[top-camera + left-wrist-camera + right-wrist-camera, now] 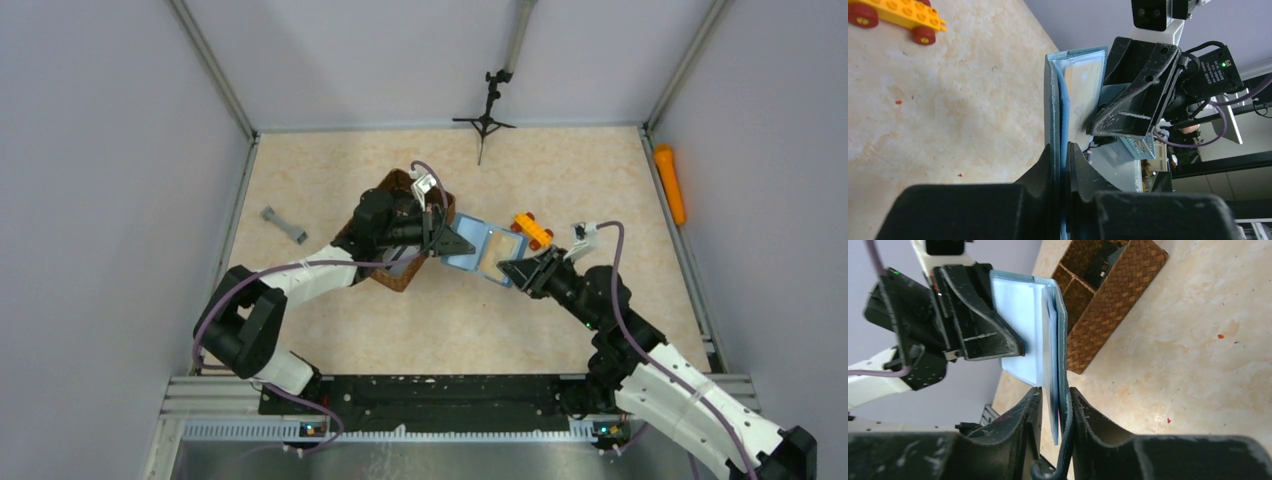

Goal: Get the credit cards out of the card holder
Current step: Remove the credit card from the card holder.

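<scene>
You've got the card holder (487,252) held over the table, spread open between both arms, just right of the woven basket (405,278). Your left gripper (1062,150) is clamped tight on the edge of one flap. Your right gripper (1054,392) is partly open around the opposite flap. What looks like a tan card (1082,85) shows in the inside pocket by the right fingers. The yellow toy car (531,229) sits on the table just behind.
</scene>
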`<state>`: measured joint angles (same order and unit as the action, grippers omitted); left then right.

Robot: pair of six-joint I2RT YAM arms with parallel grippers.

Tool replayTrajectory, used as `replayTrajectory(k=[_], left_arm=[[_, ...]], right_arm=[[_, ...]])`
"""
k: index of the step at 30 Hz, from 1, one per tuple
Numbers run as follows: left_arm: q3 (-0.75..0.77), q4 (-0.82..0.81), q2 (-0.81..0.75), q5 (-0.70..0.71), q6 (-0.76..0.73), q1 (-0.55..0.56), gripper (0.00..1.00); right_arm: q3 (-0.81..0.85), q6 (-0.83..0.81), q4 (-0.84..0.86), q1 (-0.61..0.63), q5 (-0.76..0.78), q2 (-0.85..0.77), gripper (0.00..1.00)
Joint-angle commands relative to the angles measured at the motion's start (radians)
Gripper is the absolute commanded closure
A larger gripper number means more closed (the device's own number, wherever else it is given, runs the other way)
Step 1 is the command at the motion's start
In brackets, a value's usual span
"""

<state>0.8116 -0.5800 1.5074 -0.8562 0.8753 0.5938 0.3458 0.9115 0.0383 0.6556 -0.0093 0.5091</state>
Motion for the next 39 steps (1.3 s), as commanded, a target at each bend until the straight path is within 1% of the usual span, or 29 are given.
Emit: replayTrajectory(k=[1,3,5,8,11,14,17,20,23,28,30,32,33,36,39], left_arm=[[0.090,-0.004,0.010,0.030,-0.089,0.001,1.00],[0.116,0.040,0.022,0.062,-0.128,0.000,1.00],[0.119,0.053,0.030,0.094,-0.164,0.000,1.00],[0.096,0.065,0.027,0.143,-0.222,0.001,1.00],[0.058,0.055,0.022,0.155,-0.264,0.001,1.00],[0.013,0.027,0.010,0.192,-0.268,-0.002,1.00],[-0.009,0.011,0.003,0.225,-0.269,-0.002,1.00],[-0.029,-0.006,-0.001,0.247,-0.258,-0.001,1.00],[-0.058,-0.055,0.002,0.263,-0.231,-0.002,1.00],[-0.098,-0.115,-0.001,0.287,-0.195,-0.001,1.00],[-0.107,-0.119,-0.016,0.291,-0.193,-0.001,1.00],[-0.117,-0.118,-0.033,0.307,-0.196,-0.001,1.00],[-0.120,-0.116,-0.040,0.311,-0.196,-0.002,1.00],[-0.127,-0.131,-0.047,0.310,-0.184,-0.001,1.00],[-0.133,-0.156,-0.046,0.309,-0.156,-0.008,1.00]], right_arm=[[0.124,-0.145,0.071,-0.010,-0.014,0.126,0.74],[0.180,-0.209,0.067,-0.010,-0.029,0.187,0.82],[0.232,-0.263,0.060,-0.010,-0.031,0.242,0.84],[0.282,-0.348,0.066,-0.010,-0.018,0.318,0.78],[0.322,-0.421,0.066,-0.017,-0.036,0.387,0.75],[0.322,-0.467,0.084,-0.031,-0.046,0.413,0.73],[0.281,-0.431,0.131,-0.066,-0.055,0.386,0.73],[0.213,-0.406,0.196,-0.095,-0.037,0.341,0.69],[0.136,-0.372,0.306,-0.121,-0.112,0.338,0.68],[0.098,-0.352,0.397,-0.137,-0.181,0.369,0.70],[0.081,-0.342,0.426,-0.147,-0.207,0.379,0.65],[0.071,-0.331,0.442,-0.160,-0.224,0.397,0.55],[0.068,-0.322,0.451,-0.169,-0.237,0.407,0.52],[0.055,-0.282,0.495,-0.209,-0.303,0.457,0.52],[0.033,-0.215,0.601,-0.256,-0.400,0.522,0.53]])
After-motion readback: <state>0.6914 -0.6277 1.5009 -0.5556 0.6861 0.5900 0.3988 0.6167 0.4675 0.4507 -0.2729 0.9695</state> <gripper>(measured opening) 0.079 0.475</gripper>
